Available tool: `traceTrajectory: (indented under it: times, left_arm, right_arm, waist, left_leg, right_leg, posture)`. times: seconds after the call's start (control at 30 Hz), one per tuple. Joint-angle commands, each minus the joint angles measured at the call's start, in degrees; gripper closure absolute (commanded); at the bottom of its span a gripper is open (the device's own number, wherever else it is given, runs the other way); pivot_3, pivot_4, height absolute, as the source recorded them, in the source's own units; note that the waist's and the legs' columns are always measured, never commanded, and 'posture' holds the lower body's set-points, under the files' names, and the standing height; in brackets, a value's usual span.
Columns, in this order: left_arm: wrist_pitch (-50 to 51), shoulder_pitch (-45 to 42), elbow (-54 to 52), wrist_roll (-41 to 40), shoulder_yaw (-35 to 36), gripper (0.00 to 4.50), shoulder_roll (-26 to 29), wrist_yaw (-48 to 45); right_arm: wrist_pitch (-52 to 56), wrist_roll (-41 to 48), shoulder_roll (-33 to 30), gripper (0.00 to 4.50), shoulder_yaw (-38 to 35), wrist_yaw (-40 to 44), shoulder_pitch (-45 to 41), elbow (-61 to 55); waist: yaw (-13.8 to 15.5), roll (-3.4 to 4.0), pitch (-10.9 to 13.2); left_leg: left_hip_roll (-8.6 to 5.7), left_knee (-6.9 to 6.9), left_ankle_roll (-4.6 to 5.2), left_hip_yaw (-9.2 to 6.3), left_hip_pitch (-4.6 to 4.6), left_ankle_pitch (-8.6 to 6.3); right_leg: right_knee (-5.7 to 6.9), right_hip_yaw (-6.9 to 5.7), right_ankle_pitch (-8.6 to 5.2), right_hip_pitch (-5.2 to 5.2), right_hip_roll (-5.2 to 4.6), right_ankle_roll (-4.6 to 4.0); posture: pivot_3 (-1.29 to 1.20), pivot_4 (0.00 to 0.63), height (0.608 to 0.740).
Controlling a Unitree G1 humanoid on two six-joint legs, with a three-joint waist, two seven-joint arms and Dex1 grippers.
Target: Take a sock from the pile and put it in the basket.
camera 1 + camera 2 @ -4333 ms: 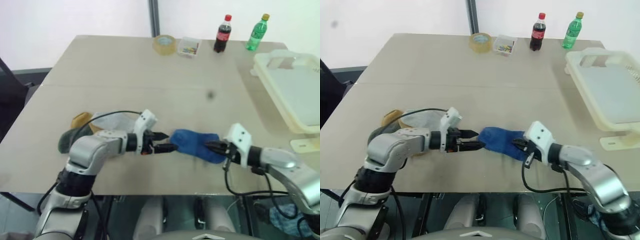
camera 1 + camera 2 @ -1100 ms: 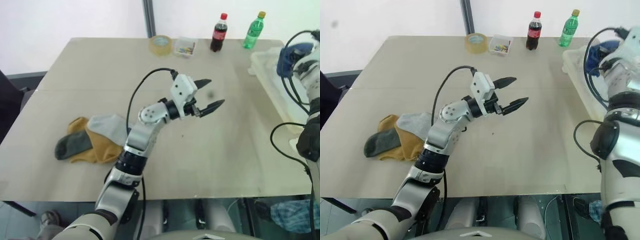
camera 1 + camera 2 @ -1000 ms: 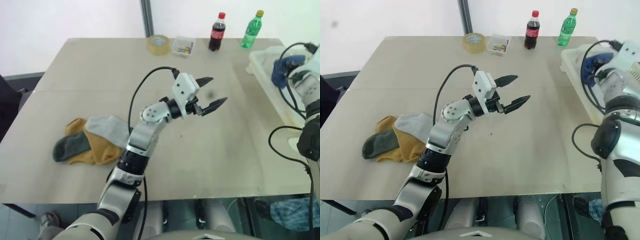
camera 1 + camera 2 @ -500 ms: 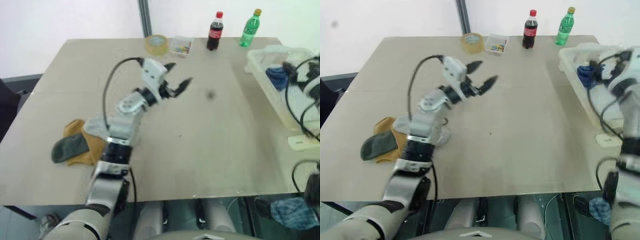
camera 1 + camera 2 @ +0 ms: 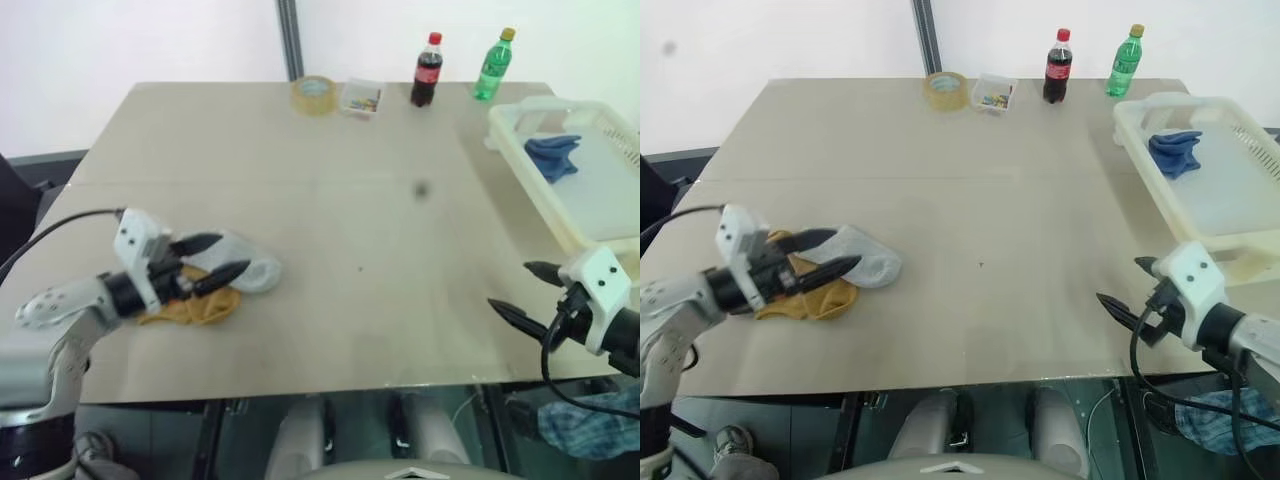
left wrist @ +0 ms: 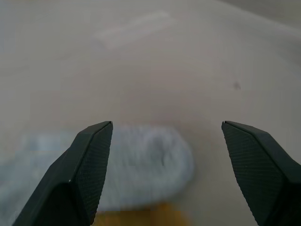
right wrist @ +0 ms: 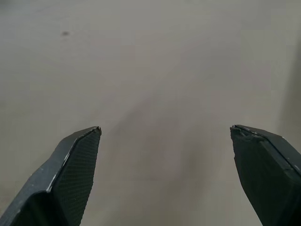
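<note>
Near the table's point(image 5: 400, 300) left edge, the left gripper point(image 5: 212, 258) hangs open over the pile point(image 5: 830, 280); the right gripper point(image 5: 1125, 290) is open, empty. Closing here risks pinching two overlapped socks together.

A wide beige tabletop point(image 5: 330, 160) fills the room's middle, a faint seam point(image 5: 300, 182) crossing it. Behind stands a plain white wall point(image 5: 140, 40) with a dark vertical post point(image 5: 289, 40). A black chair point(image 5: 15, 190) sits at the left edge.

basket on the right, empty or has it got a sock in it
Not empty: one crumpled blue sock lies inside the basket, near its far end. The rest of the floor that shows is bare.
</note>
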Motion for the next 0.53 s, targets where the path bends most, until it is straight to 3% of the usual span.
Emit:
traceTrajectory:
  times: [0.03, 0.3, 0.53]
  left_arm:
    - [-0.03, 10.41, -5.61, -2.25, 9.9, 0.56, 0.76, -4.62]
    - [-3.87, 26.08, -13.53, -2.65, 16.73, 0.56, -6.1, -4.57]
    - [-7.24, 28.74, -11.69, -1.94, 17.93, 0.56, -6.0, -5.29]
  right_arm:
    - [-2.65, -2.06, -1.39, 0.01, -0.8, 2.93, 0.13, 1.67]
    - [-5.86, -3.99, -2.54, 0.01, 2.05, 7.56, -3.46, 7.34]
    - [-6.01, -4.05, -2.06, 0.01, 2.43, 10.01, -3.07, 8.36]
  waist:
    - [0.01, -0.09, -0.04]
    - [0.53, -0.18, -0.07]
    - [0.84, -0.15, -0.08]
  left_leg:
    - [0.0, 0.01, 0.0, -0.04, -0.17, 0.0]
    - [-0.17, -0.05, 0.01, -0.05, -0.26, -0.05]
    - [-0.14, -0.04, 0.01, -0.13, -0.25, -0.05]
  right_leg:
    - [0.0, -0.07, -0.01, -0.16, 0.0, -0.01]
    - [-0.07, -0.08, 0.08, -0.21, -0.32, -0.29]
    - [-0.07, -0.16, -0.05, -0.21, -0.27, -0.09]
  posture:
    - [0.0, 0.15, 0.74]
    - [0.0, 0.15, 0.74]
    - [0.0, 0.15, 0.74]
